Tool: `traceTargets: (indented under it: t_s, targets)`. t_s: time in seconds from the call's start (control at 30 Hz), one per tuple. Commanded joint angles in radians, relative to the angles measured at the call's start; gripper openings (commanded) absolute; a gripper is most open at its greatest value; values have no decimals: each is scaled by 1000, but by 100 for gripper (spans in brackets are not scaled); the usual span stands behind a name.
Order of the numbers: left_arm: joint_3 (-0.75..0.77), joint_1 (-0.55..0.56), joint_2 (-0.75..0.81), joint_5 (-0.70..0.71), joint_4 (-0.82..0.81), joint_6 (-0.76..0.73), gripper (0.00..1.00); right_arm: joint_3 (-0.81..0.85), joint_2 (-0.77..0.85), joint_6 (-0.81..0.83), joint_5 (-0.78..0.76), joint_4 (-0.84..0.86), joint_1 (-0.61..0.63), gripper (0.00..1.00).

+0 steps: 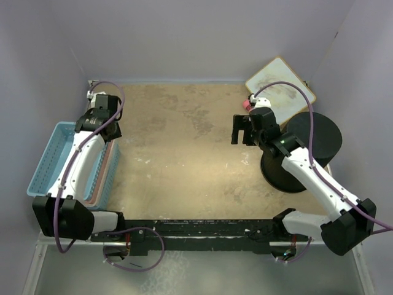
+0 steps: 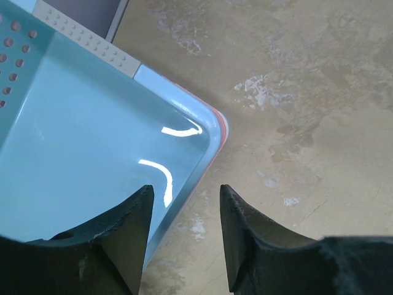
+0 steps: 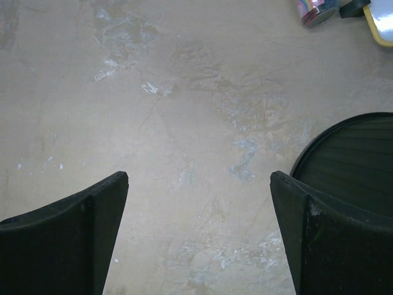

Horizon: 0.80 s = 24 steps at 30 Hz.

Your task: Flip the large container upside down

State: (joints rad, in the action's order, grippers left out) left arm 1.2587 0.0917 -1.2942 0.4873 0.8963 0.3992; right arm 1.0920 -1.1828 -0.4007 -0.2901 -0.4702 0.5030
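Evidently the large container (image 1: 316, 138) stands on the tabletop (image 1: 184, 153) at its right side, and its upward face looks flat and closed (so I judge it may already be mouth-down, though the pictures do not settle that). Just left of the container the right claw (image 1: 244, 136) hangs with jaws wide apart and nothing between them, probably placed there to be within reach of its wall. Far to the container's left, the left claw (image 2: 184, 192) hovers over a corner of the blue basket (image 1: 46, 160), jaws apart and empty, closing on the basket's rim.

Counted: one black container, two arms, a stack of more than two baskets (blue nested in the pink basket (image 1: 112, 163), with more beneath), one white board (image 1: 279, 86) behind the container, and one small pink roll (image 1: 247, 105) beside that board.
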Motion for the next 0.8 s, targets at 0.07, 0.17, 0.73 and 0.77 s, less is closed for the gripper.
traceTargets:
  t_s: [0.07, 0.17, 0.73, 0.77]
  targets:
    - [-29, -9, -19, -45, -49, 22, 36, 35, -1, 1, 26, 41, 4, 100]
    - [-16, -9, -35, -161, -82, 16, 23, 34, 4, 0, 26, 42, 3, 100]
    - [139, 51, -121, -402, -144, -8, 18, 26, 19, -14, 8, 29, 3, 100]
    - [138, 62, -109, -375, -130, -6, 28, 23, 22, -19, 8, 27, 3, 100]
